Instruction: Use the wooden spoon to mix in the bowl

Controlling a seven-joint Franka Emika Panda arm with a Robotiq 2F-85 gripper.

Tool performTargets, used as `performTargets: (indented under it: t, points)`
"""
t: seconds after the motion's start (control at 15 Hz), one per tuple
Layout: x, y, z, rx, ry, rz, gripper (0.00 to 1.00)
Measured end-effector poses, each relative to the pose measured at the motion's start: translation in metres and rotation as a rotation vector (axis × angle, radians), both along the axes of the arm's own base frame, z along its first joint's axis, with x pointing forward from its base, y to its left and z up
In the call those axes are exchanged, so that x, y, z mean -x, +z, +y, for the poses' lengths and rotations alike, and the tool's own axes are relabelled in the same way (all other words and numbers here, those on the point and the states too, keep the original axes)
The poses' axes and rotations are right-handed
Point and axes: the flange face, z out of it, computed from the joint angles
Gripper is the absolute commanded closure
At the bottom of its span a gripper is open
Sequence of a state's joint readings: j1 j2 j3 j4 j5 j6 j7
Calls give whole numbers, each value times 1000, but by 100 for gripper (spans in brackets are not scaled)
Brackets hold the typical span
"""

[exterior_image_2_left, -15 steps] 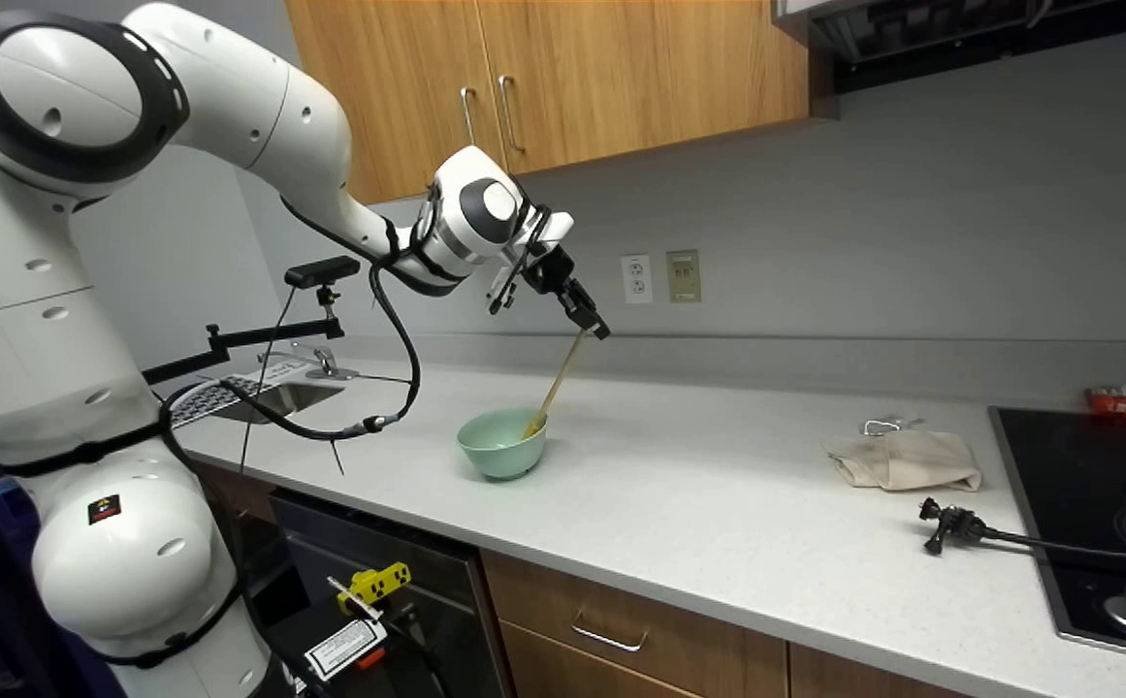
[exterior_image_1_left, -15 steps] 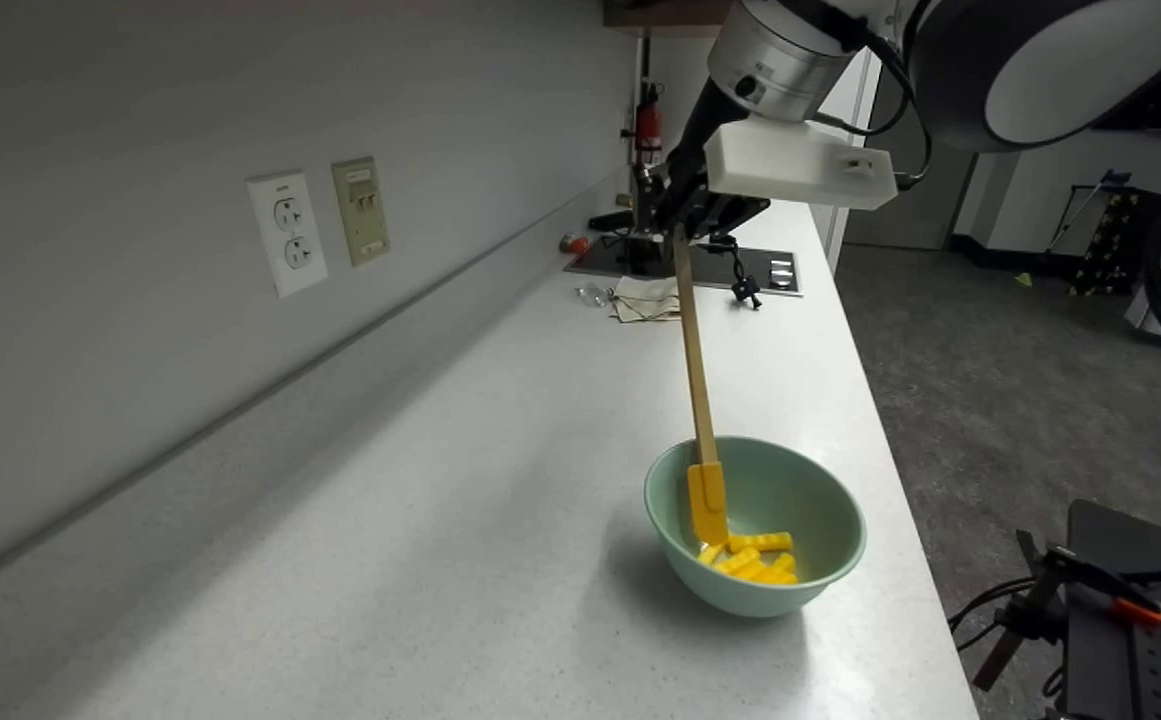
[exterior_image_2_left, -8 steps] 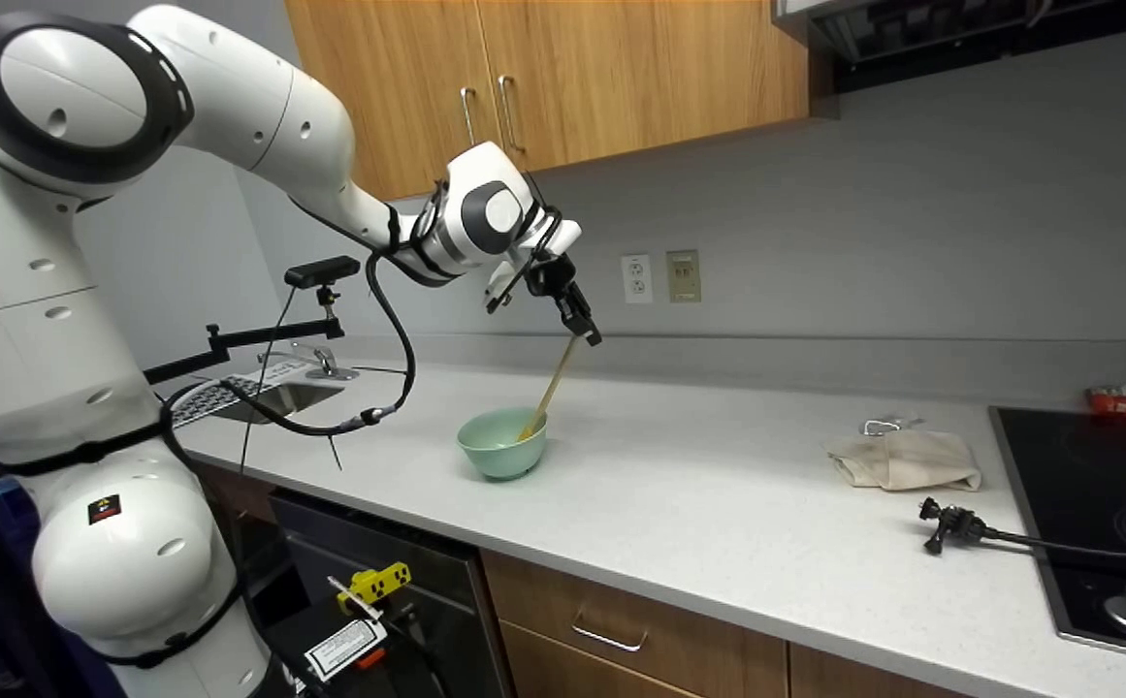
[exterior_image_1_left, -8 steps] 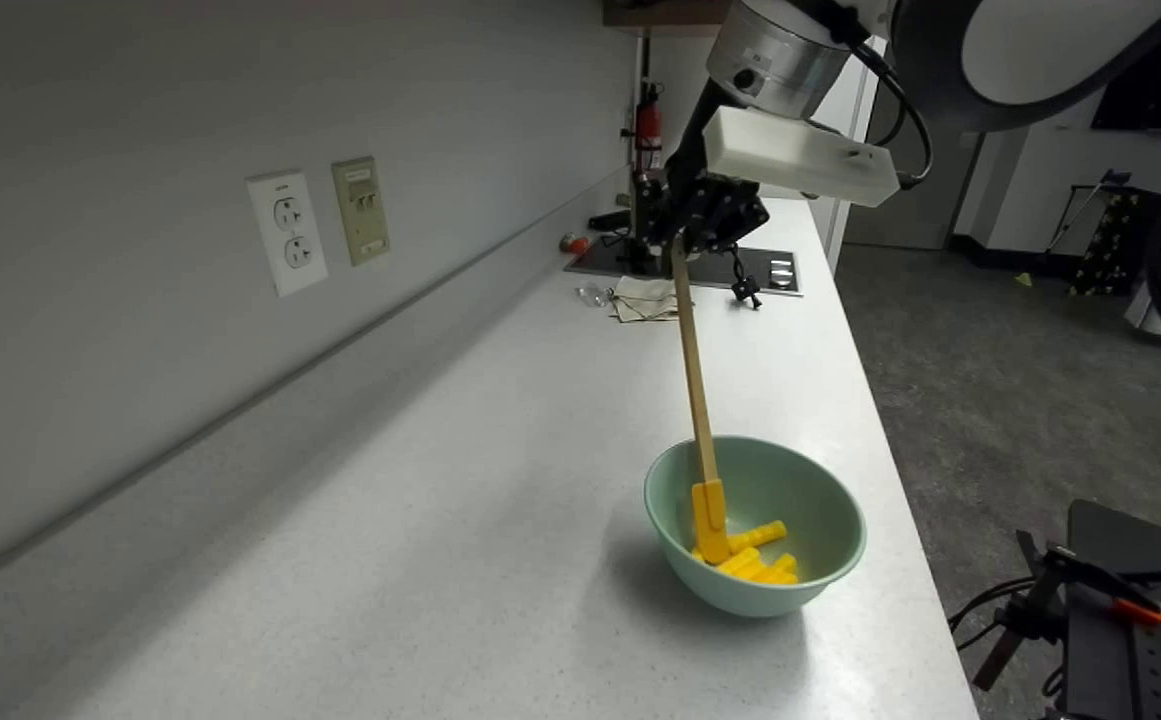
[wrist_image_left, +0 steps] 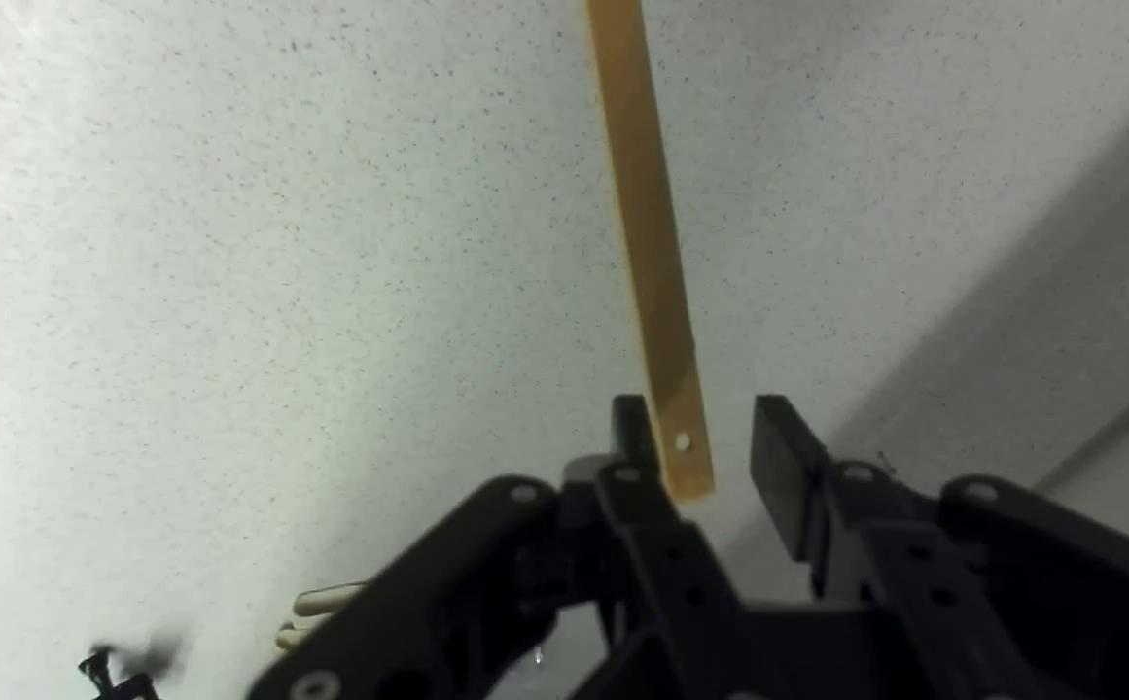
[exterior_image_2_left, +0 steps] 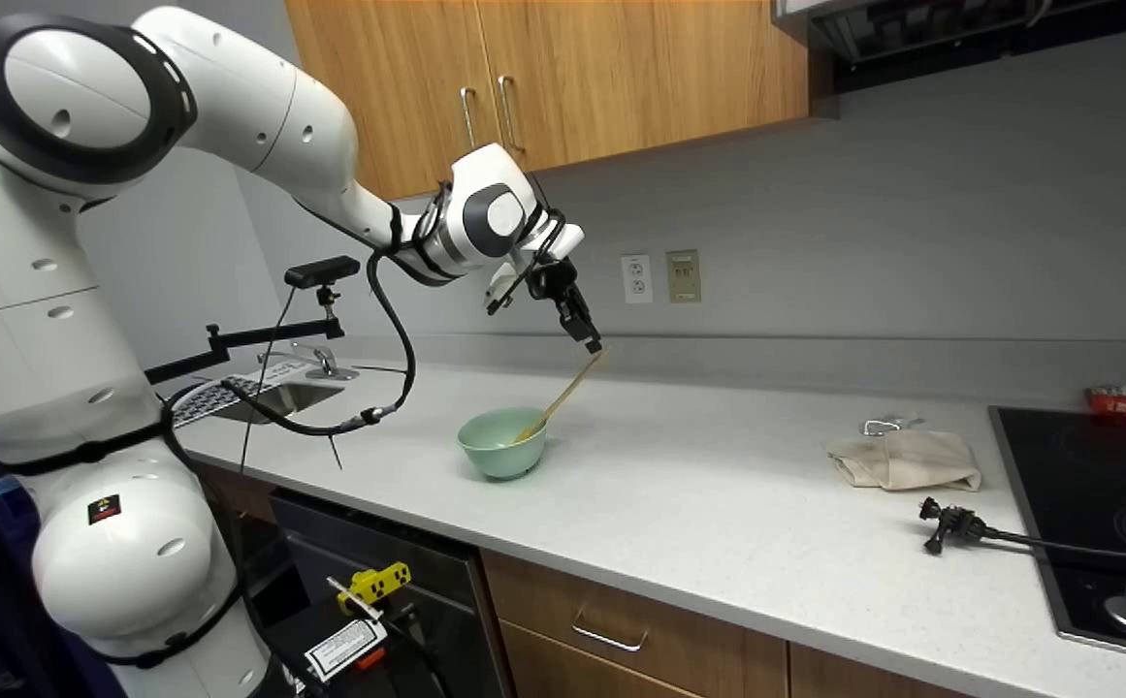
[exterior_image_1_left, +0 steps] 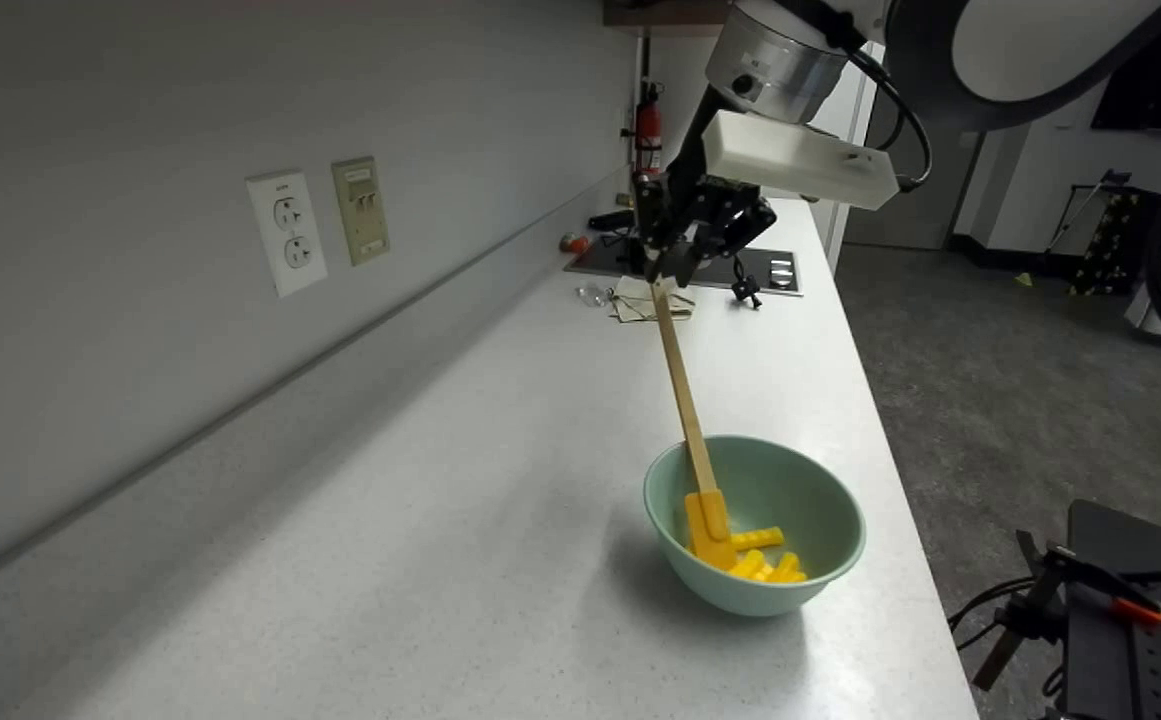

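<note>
The wooden spoon point(exterior_image_1_left: 685, 395) leans tilted in the bowl point(exterior_image_1_left: 798, 490), its flat yellow-orange head resting among yellow pieces point(exterior_image_1_left: 760, 540) on the bowl's near-wall side. The handle crosses the rim and slants up toward the wall. The spoon point(exterior_image_2_left: 570, 390) and the mint-green bowl point(exterior_image_2_left: 499, 458) also show in an exterior view. My gripper point(exterior_image_1_left: 668, 276) is open at the top of the handle. In the wrist view the handle end point(wrist_image_left: 650, 214), with a small hole, lies between the open fingers point(wrist_image_left: 702, 401), close to the left finger and apart from the right one. The bowl is out of the wrist view.
A folded beige cloth point(exterior_image_2_left: 907, 461), a black clamp on a flexible arm point(exterior_image_2_left: 955, 524) and a black cooktop point(exterior_image_2_left: 1106, 514) lie farther along the counter. The wall with outlets point(exterior_image_1_left: 287, 232) runs behind. A sink point(exterior_image_2_left: 296, 397) lies to the left of the bowl in an exterior view.
The gripper lowered slightly and its fingers opened around the handle. The spoon's head sank into the yellow pieces, which shifted. The handle's top now leans farther toward the wall.
</note>
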State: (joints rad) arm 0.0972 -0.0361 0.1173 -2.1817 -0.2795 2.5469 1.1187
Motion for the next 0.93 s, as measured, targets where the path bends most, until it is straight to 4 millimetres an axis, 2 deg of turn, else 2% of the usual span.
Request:
performTargets:
  t: [0.2, 0.33, 0.6, 0.93]
  points:
    - [0, 0, -1, 5, -3, 10, 12]
    - [1, 1, -2, 16, -3, 27, 0]
    - [8, 10, -6, 65, 37, 83, 0]
    - [29, 36, -10, 89, 125, 167, 0]
